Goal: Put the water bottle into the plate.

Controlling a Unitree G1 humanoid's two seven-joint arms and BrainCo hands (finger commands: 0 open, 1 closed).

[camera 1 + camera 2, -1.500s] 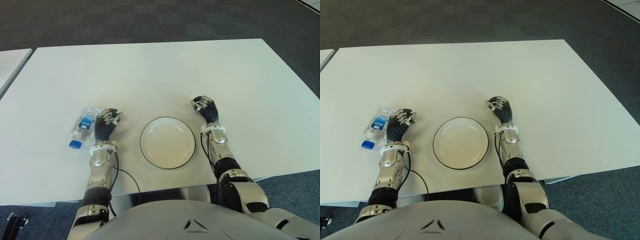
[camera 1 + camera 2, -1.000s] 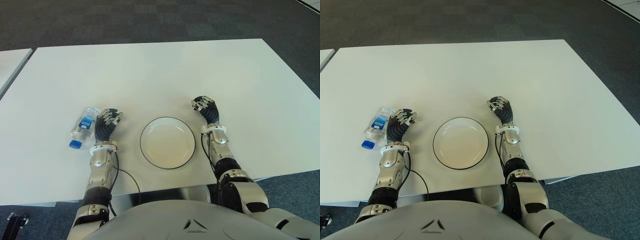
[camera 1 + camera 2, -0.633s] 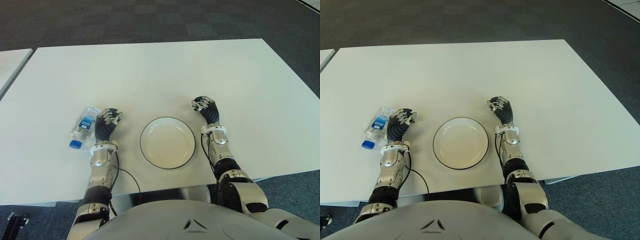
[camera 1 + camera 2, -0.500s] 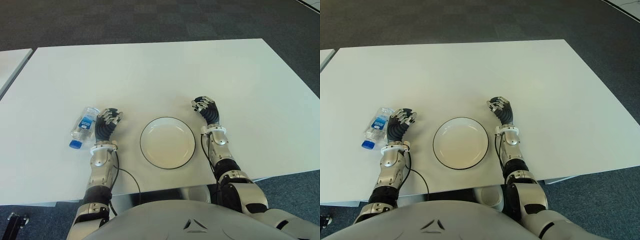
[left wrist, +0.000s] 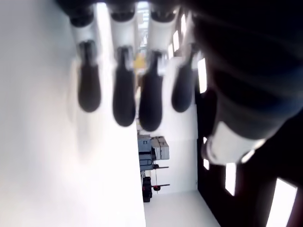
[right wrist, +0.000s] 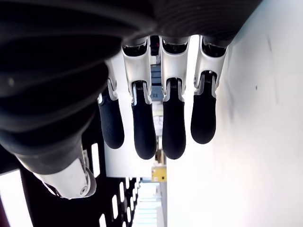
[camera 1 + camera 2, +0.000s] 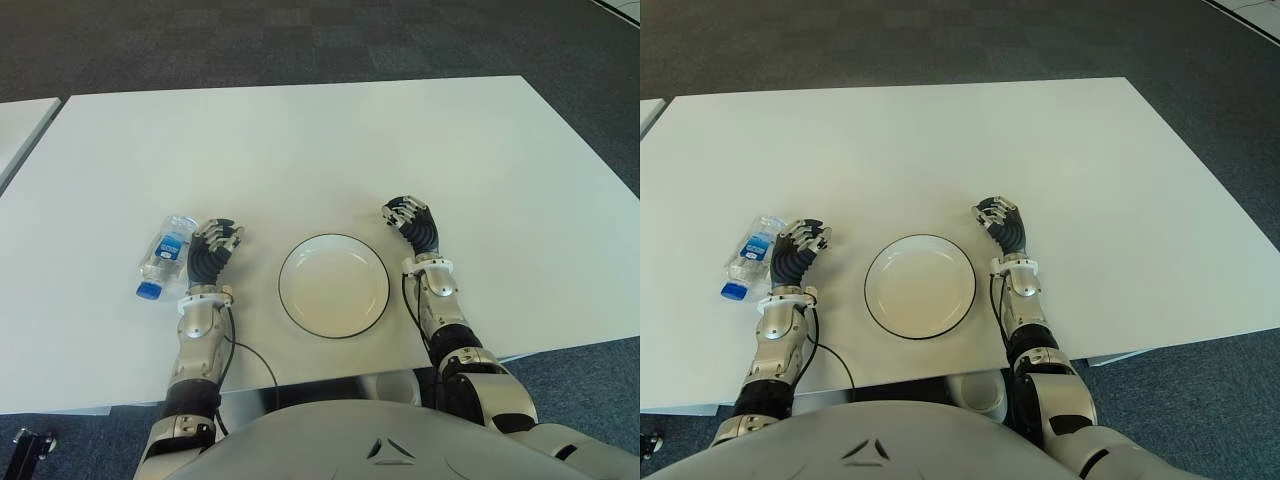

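The water bottle point(image 7: 165, 257) was seen lying on the surface point(image 7: 300, 150) at nine o'clock of the empty plate point(image 7: 333, 286), just beside the left hand point(image 7: 212, 250). The right hand point(image 7: 412, 225) was placed at three o'clock. Both hands' fingers point(image 6: 173, 118) were loosely curled, nothing held. A sideways nudge could roll the bottle off. Only the eye views showed it.

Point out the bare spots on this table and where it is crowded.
The table is bare across its whole far half, and again right of the right hand. The crowded strip is the near edge: water bottle lying beside the left hand, then the empty plate, all apart. Both hands hold nothing.
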